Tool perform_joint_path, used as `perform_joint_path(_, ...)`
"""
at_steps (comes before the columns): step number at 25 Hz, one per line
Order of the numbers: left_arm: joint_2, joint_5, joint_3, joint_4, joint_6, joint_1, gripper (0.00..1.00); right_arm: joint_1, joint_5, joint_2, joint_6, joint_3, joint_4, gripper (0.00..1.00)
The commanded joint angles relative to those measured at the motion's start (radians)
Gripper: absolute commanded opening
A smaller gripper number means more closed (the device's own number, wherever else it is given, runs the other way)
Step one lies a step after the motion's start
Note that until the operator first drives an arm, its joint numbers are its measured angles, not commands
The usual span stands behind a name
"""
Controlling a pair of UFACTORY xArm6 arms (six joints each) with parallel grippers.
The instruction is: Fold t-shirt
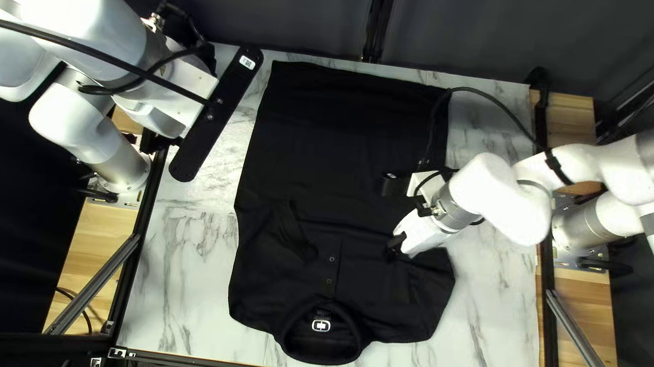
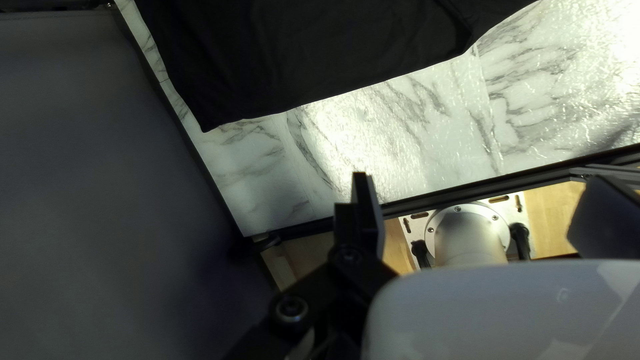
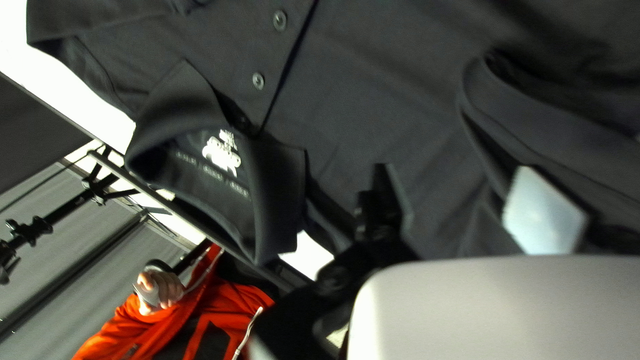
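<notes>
Black polo shirt [image 1: 322, 158] flat on tabletop [image 1: 180, 274], my left gripper [image 2: 481, 179] wide open, empty, right gripper [image 3: 459, 170] part-open, no grip; closing too deep near the loose fold [image 3: 477, 107] could bunch lower layers.

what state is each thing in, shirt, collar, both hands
Shirt: spread out on the table, not yet folded into a bundle.
Collar: open at the neck, its inside showing.
Left hand: open, holding nothing.
Right hand: open, over the shirt, not gripping it.
</notes>
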Motion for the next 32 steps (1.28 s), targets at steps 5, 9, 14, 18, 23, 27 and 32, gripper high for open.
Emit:
perform_joint_path(5, 0.000, 0.000, 0.000, 0.000, 0.000, 0.000, 1.00, 0.089, 0.139, -0.248, -0.111, 0.137, -0.069, 1.00)
perform_joint_path(9, 0.000, 0.000, 0.000, 0.000, 0.000, 0.000, 1.00, 0.089, 0.139, -0.248, -0.111, 0.137, -0.069, 1.00)
perform_joint_path(14, 0.000, 0.000, 0.000, 0.000, 0.000, 0.000, 1.00, 0.088, 0.112, -0.237, -0.186, 0.148, 0.004, 1.00)
perform_joint_path(18, 0.000, 0.000, 0.000, 0.000, 0.000, 0.000, 1.00, 0.125, -0.004, -0.200, -0.383, 0.186, 0.208, 1.00)
perform_joint_path(23, 0.000, 0.000, 0.000, 0.000, 0.000, 0.000, 1.00, 0.210, -0.126, -0.095, -0.567, 0.163, 0.407, 1.00)
perform_joint_path(27, 0.000, 0.000, 0.000, 0.000, 0.000, 0.000, 1.00, 0.274, -0.186, -0.016, -0.570, 0.149, 0.446, 1.00)
perform_joint_path(32, 0.000, 0.000, 0.000, 0.000, 0.000, 0.000, 1.00, 0.314, -0.232, 0.014, -0.524, 0.165, 0.417, 1.00)
